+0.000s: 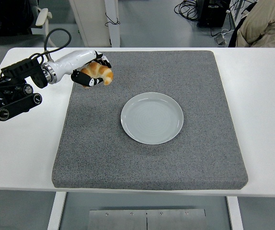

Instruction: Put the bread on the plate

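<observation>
A golden croissant (99, 73) is held in my left hand (92, 71), whose fingers are curled around it. The hand carries it above the grey mat (149, 115), over the mat's far left part. A round pale grey plate (152, 118) lies on the middle of the mat, to the right of the hand and nearer to me. The plate holds nothing. My right arm does not show.
The grey mat covers most of the white table (262, 86). My left arm's black forearm (10, 98) lies over the table's left side. A person's beige sleeve (267, 24) shows at the top right.
</observation>
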